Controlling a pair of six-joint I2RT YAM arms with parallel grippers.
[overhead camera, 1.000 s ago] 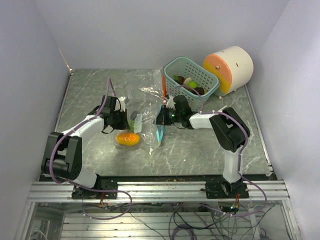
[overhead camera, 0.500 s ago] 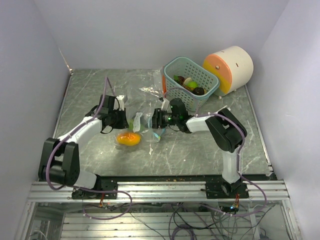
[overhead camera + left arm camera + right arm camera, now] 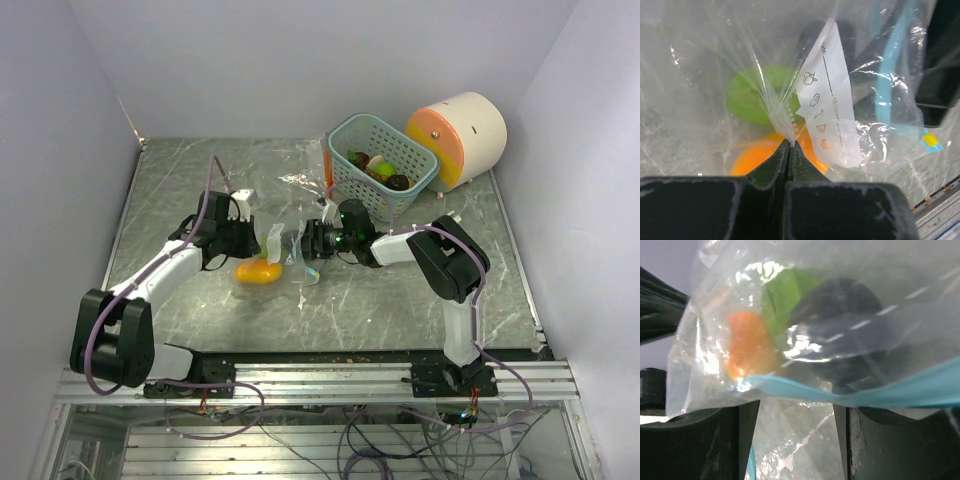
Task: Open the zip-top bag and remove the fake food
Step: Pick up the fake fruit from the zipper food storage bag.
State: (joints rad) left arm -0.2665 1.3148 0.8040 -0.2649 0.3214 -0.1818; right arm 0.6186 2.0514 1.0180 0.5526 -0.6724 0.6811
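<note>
The clear zip-top bag (image 3: 285,248) lies mid-table, its white label (image 3: 832,100) and blue zip strip (image 3: 890,95) showing. Inside it sit fake food pieces: an orange one (image 3: 258,271) (image 3: 752,157) and a green one (image 3: 755,95) (image 3: 782,295). My left gripper (image 3: 250,241) (image 3: 790,146) is shut on a fold of the bag's film just above the orange piece. My right gripper (image 3: 304,243) (image 3: 797,440) stands open at the bag's right side. The blue zip strip (image 3: 865,392) hangs across its fingertips, and nothing is clamped between the jaws.
A teal basket (image 3: 352,130) with several toy foods stands behind the right gripper. A big cream cylinder with an orange face (image 3: 458,135) lies at the back right. A crumpled piece of clear film (image 3: 300,178) lies beside the basket. Walls close in left, right and back.
My right gripper has slid left toward the bag and opened, letting go of the blue zip edge, which has sagged. The left gripper keeps its pinch on the film.
</note>
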